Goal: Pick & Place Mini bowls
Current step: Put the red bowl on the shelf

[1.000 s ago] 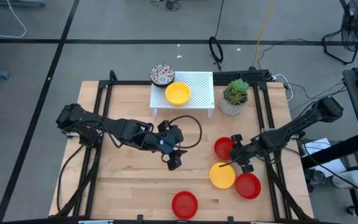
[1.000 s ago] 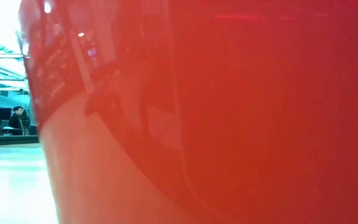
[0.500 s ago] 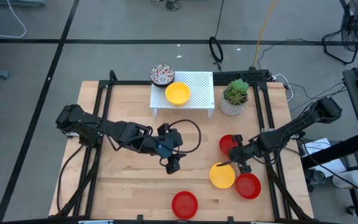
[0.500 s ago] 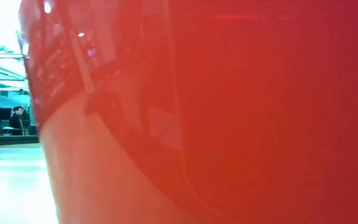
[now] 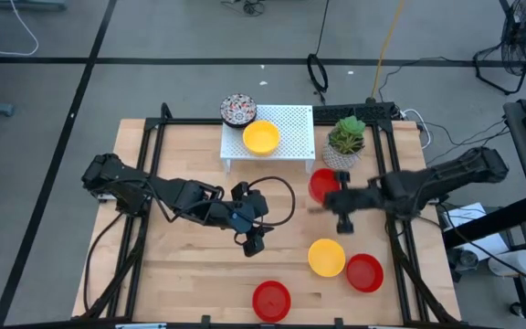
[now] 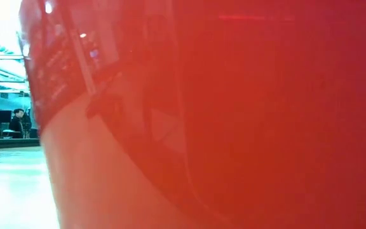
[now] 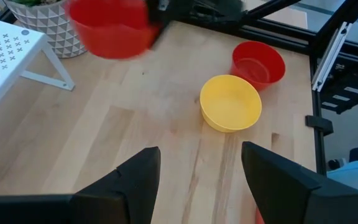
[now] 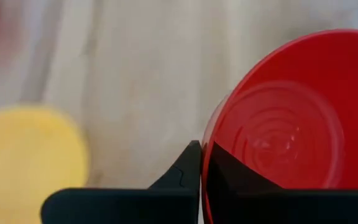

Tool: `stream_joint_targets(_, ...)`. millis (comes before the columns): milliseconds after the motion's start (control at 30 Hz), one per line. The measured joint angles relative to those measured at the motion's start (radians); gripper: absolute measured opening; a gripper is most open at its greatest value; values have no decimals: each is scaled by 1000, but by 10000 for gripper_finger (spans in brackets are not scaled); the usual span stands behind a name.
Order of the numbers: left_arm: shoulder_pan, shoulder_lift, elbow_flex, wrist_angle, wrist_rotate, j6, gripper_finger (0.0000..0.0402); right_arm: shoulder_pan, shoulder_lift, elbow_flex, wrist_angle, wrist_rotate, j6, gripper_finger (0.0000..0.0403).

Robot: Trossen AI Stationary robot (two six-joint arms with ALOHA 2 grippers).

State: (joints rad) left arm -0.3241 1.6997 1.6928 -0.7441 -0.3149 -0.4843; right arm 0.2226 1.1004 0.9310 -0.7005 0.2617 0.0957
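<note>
Beside the plant point(image 5: 345, 137), right pincer point(image 5: 334, 196) pinches blurred red bowl point(image 5: 322, 184); left pincer point(image 5: 254, 239) spread.

3 red bowls point(image 5: 322, 185), 2 yellow point(image 5: 326, 257), 1 patterned point(image 5: 237, 110)

My right gripper point(image 5: 329, 195), pinched shut on the rim of a red bowl point(image 5: 322, 184), has the white perforated rack point(image 5: 269, 135) just ahead and the potted plant point(image 5: 345, 142) close beside it, so the gap there is tight. On the rack, a yellow bowl point(image 5: 262, 137) fills the middle and a patterned bowl point(image 5: 238, 110) sits at its far left corner; the right part is bare. Bare wood lies between my two grippers. Nearer the front edge, a yellow bowl point(image 5: 327, 257) and red bowl point(image 5: 364, 272) touch, with another red bowl point(image 5: 271, 299) apart. My left gripper point(image 5: 254, 239), fingers spread, hangs over open wood.
</note>
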Motion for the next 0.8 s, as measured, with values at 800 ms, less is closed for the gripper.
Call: stream_joint_targets(800, 0, 0, 0, -1, 140, -19, 230, -670, 369, 307, 159, -212, -355, 1)
